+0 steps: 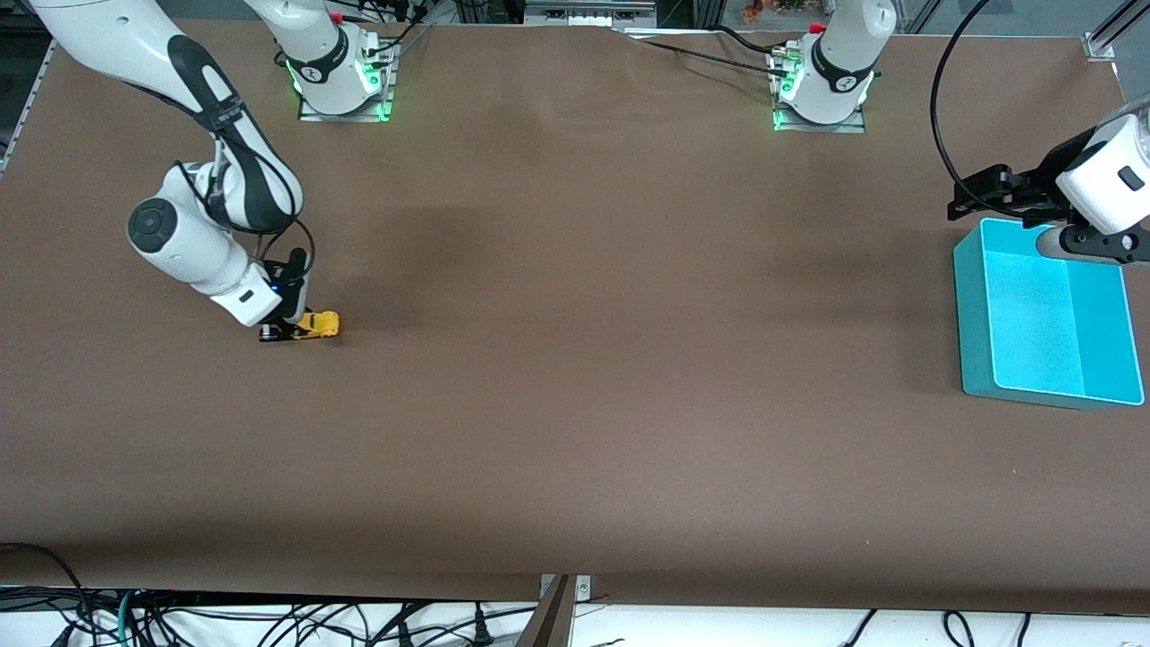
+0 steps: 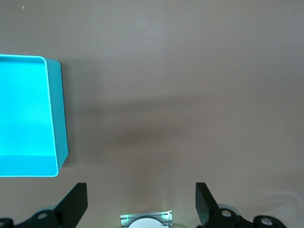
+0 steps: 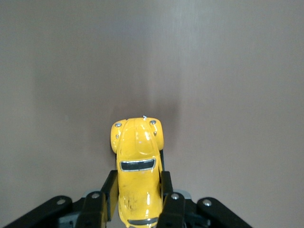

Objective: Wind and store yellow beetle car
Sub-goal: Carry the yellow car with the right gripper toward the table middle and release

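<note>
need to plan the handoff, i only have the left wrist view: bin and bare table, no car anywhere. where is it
Observer: The yellow beetle car sits on the table toward the right arm's end, away from the teal bin.
Operator: is anything holding it
Observer: Yes, the right gripper is shut on the car's sides, with its nose sticking out past the fingers.
Operator: and where's my gripper relative to the bin
Observer: The left gripper is open and hangs high above the bare table beside the bin.
</note>
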`<state>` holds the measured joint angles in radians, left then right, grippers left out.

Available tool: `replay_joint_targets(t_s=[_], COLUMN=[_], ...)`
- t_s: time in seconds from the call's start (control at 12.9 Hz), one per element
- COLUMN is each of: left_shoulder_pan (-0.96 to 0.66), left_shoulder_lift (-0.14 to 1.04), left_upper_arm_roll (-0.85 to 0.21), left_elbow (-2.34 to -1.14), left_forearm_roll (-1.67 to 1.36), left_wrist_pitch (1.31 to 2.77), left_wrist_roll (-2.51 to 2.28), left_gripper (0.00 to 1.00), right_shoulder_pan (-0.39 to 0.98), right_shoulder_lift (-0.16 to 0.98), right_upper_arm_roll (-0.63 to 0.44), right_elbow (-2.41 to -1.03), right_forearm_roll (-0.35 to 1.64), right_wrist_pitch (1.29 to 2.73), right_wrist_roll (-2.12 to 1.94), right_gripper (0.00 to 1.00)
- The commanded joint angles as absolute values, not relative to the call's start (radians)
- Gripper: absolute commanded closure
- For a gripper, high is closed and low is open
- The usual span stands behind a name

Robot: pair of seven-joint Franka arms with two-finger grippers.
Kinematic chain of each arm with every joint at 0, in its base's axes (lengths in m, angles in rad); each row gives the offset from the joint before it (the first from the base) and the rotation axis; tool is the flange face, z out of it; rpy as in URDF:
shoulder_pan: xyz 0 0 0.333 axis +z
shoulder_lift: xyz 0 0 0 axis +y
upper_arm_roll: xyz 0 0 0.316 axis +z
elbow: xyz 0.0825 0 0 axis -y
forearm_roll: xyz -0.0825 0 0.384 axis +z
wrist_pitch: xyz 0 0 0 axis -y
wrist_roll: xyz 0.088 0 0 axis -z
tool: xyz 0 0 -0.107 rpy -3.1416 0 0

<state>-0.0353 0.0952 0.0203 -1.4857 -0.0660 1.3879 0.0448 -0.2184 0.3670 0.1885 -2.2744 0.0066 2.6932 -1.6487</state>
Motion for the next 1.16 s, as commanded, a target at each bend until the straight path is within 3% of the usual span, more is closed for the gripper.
replay_joint_targets(t_s=[0.0, 0.39, 0.62, 0.7, 1.09], left_shoulder_pan=[-0.037, -0.035, -0.035, -0.035, -0.034], left_shoulder_lift=[0.103, 0.103, 0.103, 0.103, 0.103], left_upper_arm_roll=[0.018, 0.018, 0.018, 0.018, 0.018], left_elbow=[-1.462, -1.462, -1.462, -1.462, -1.462], left_forearm_roll=[-0.034, -0.034, -0.034, -0.034, -0.034], left_wrist_pitch=[1.384, 1.384, 1.384, 1.384, 1.384], left_wrist_roll=[0.064, 0.066, 0.064, 0.064, 0.066], left_gripper=[0.00, 0.00, 0.00, 0.00, 0.00], right_shoulder_pan=[-0.303, -0.385, -0.383, -0.383, -0.382], right_shoulder_lift=[0.440, 0.457, 0.456, 0.453, 0.448], right_upper_arm_roll=[0.169, 0.169, 0.170, 0.173, 0.204], right_elbow=[-2.283, -2.278, -2.275, -2.272, -2.247], right_forearm_roll=[0.000, 0.003, 0.008, 0.009, 0.012], right_wrist_pitch=[2.730, 2.730, 2.727, 2.726, 2.697], right_wrist_roll=[-1.761, -1.845, -1.838, -1.836, -1.836], right_gripper=[1.00, 0.98, 0.89, 0.81, 0.21])
